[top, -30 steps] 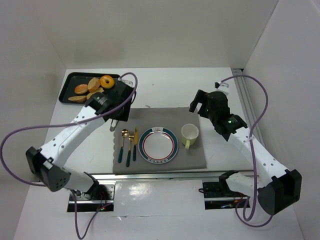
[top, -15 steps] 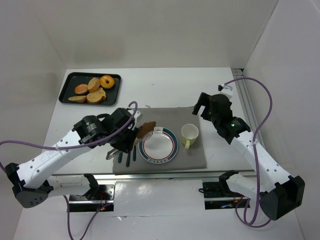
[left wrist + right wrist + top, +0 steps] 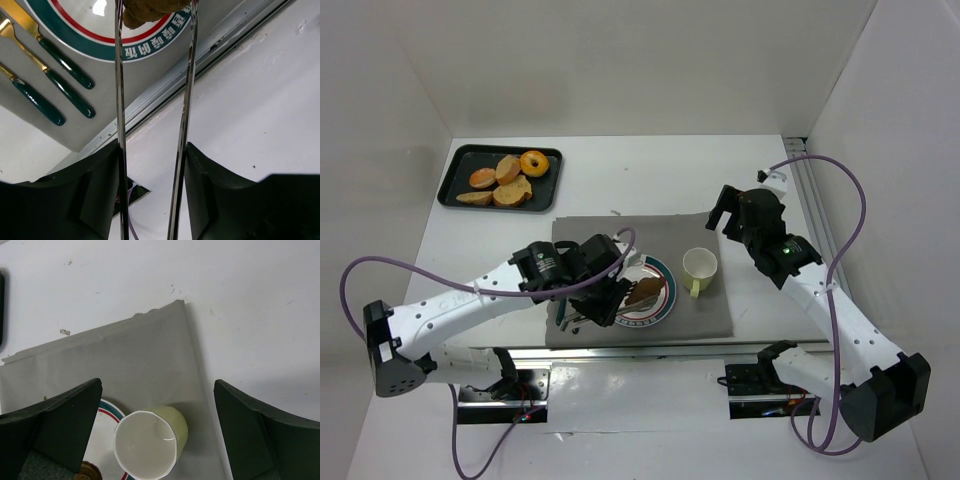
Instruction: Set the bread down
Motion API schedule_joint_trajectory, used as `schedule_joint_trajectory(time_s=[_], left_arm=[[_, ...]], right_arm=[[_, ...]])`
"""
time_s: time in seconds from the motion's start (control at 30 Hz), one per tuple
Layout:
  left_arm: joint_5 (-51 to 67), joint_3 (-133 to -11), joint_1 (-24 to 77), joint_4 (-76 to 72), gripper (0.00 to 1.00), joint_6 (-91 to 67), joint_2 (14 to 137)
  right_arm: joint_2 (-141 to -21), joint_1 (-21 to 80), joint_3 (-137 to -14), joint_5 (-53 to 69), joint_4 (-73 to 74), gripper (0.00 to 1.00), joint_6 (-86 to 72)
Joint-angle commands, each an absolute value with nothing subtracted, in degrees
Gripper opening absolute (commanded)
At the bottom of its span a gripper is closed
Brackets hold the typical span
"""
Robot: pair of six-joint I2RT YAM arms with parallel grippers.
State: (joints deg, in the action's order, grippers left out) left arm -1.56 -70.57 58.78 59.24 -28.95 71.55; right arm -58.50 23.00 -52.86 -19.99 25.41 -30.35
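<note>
Left gripper (image 3: 638, 294): long thin metal blades opening around the bread slice (image 3: 150, 9). In the wrist view the brown crust fills the gap blade to blade. The slice is over the plate (image 3: 97, 48), toward its near-right part. Can't tell if it's touching the plate.

Right gripper (image 3: 157, 390): jaws spread wide, holding nothing, hovering above the mat's far right corner behind the cup (image 3: 699, 267).

Writing: white characters printed on the plate's teal rim band, with a red ring inside it. Can't read them.

Surface:
- White table (image 3: 650, 170), a few scuffs and specks.
- Grey cloth mat (image 3: 710, 315) in the middle carries the plate, the pale yellow cup just right of it, and gold cutlery (image 3: 65, 62) with dark green handles left of it.
- Metal rail (image 3: 650, 350) runs along the near edge.
- Black tray (image 3: 462, 165) at the back left holds more bread pieces plus a ring-shaped one (image 3: 534, 162).

Room: plain white walls (image 3: 620, 70) box in the table at the back and both sides.
</note>
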Motion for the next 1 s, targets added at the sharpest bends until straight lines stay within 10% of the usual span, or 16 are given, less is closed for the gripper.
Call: schedule_joint_trajectory(time_s=[0.0,0.6,0.97], left_arm=[[-1.0,-71.7,59.2,56.2,0.62,-29.3,72.9],[-14.0,-91.4,57.5,70.6,0.64,-29.1,75.3],[-13.6,-95.7,21.0,60.7,0.65,-25.8,81.4]], right_arm=[[-56.9,23.4,-52.4,-21.4,26.1,1.0,-29.7],[-59.1,23.4,-52.9,-20.7,25.6,1.0,-28.7],[-60.8,23.4,-53.9,-18.5,23.6,1.0,-29.3]])
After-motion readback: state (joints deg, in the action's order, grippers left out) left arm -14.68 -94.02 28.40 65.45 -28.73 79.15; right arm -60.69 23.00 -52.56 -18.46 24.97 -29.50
